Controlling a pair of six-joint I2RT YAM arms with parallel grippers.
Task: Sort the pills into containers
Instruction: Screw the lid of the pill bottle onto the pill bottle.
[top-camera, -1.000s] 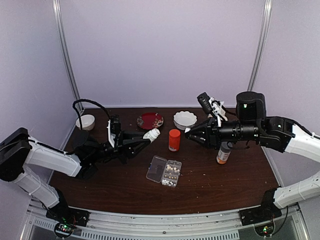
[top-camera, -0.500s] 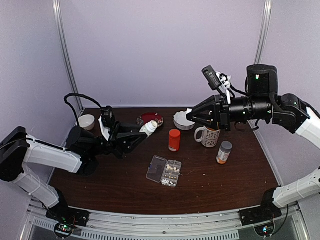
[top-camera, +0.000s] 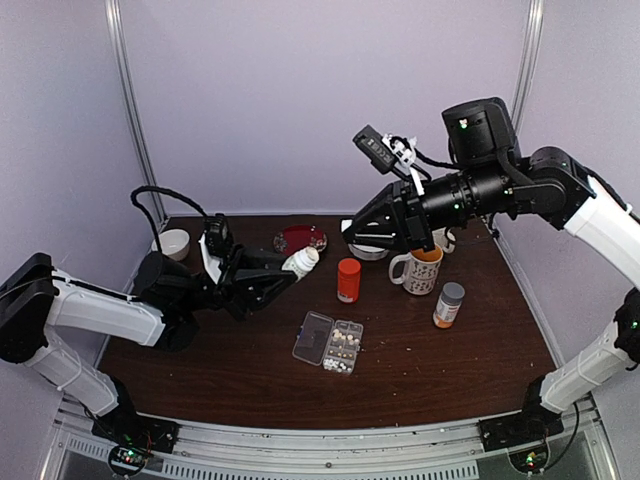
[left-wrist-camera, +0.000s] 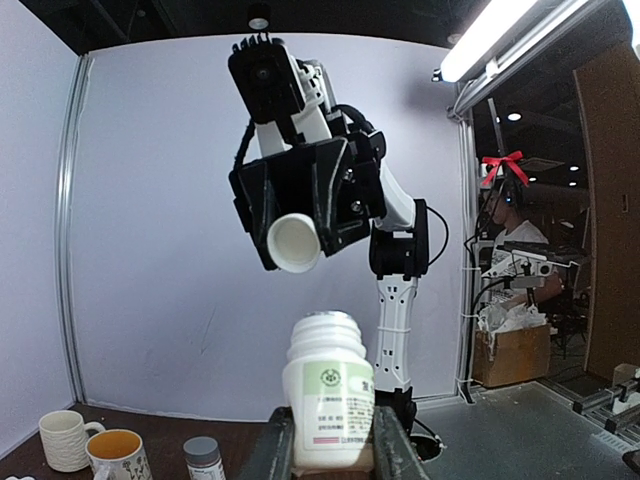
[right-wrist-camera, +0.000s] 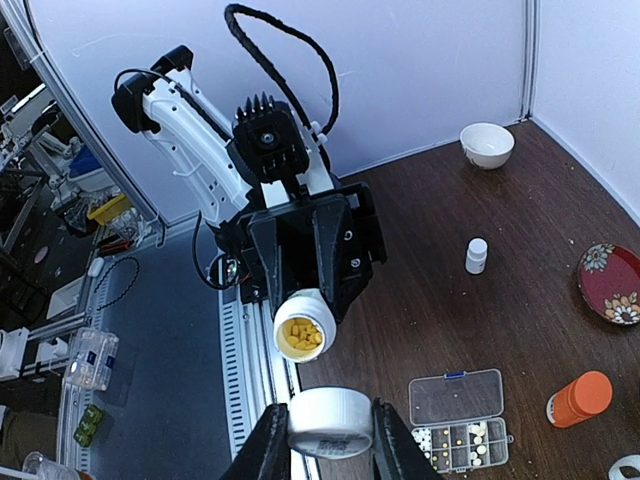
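My left gripper (top-camera: 292, 270) is shut on an uncapped white bottle (top-camera: 303, 263) and holds it above the table's left half. The bottle stands between the fingers in the left wrist view (left-wrist-camera: 328, 390). The right wrist view shows yellowish pills (right-wrist-camera: 301, 336) inside it. My right gripper (right-wrist-camera: 326, 432) is shut on the bottle's white cap (right-wrist-camera: 330, 420) and hangs high over the table middle (top-camera: 352, 228). The clear pill organizer (top-camera: 328, 343) lies open on the table below. White and yellowish pills sit in its cells (right-wrist-camera: 462, 445), and its lid (right-wrist-camera: 458, 397) lies flat beside them.
An orange bottle (top-camera: 348, 280), a mug (top-camera: 420, 270) and a grey-capped bottle (top-camera: 448, 305) stand right of centre. A red plate (top-camera: 300, 240) and a white bowl (top-camera: 368, 243) sit at the back, a small white cup (top-camera: 171, 243) at back left. A small white bottle (right-wrist-camera: 477, 255) stands on the table.
My right arm has risen and swung left with the cap, uncovering the mug. My left gripper has drawn the open bottle back and a little up.
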